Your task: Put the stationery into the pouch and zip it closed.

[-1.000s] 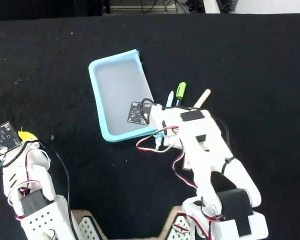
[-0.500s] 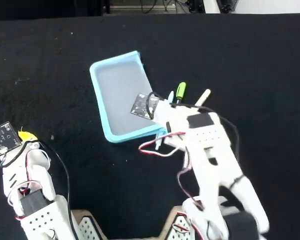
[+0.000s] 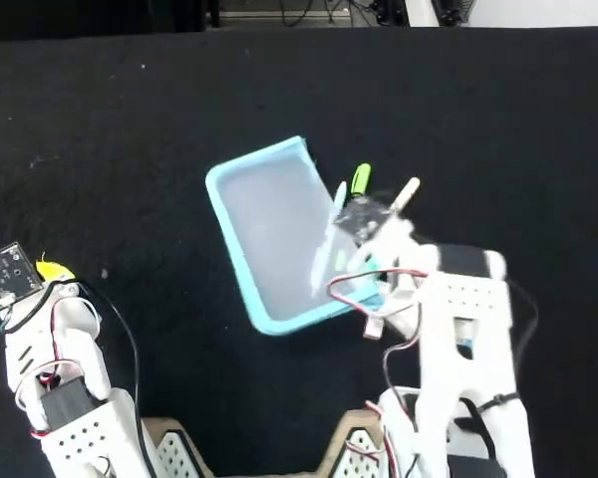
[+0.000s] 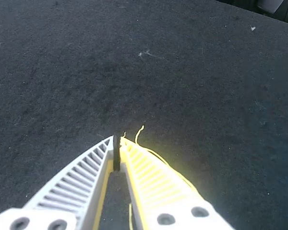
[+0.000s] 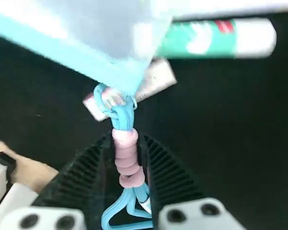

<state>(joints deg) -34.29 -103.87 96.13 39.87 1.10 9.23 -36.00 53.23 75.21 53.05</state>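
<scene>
My right tool (image 5: pixel 126 143), clamped on the zip pull (image 5: pixel 128 160), has dragged the pouch (image 3: pixel 269 214) against the pens (image 3: pixel 360 180); nothing looks packed yet.

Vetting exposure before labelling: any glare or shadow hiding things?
High view: black table swallows shadows, pouch reads evenly lit. Right wrist view: pouch face glares pale; zip pull in the right pincer is well lit. Left wrist view: even light on the shut left pincer.

The pouch (image 3: pixel 274 229) is lying mid-table, stationery (image 3: pixel 360 180) lying along its right side. Its zip pull (image 5: pixel 127 155) is sitting in the right gripper (image 5: pixel 126 140).
</scene>
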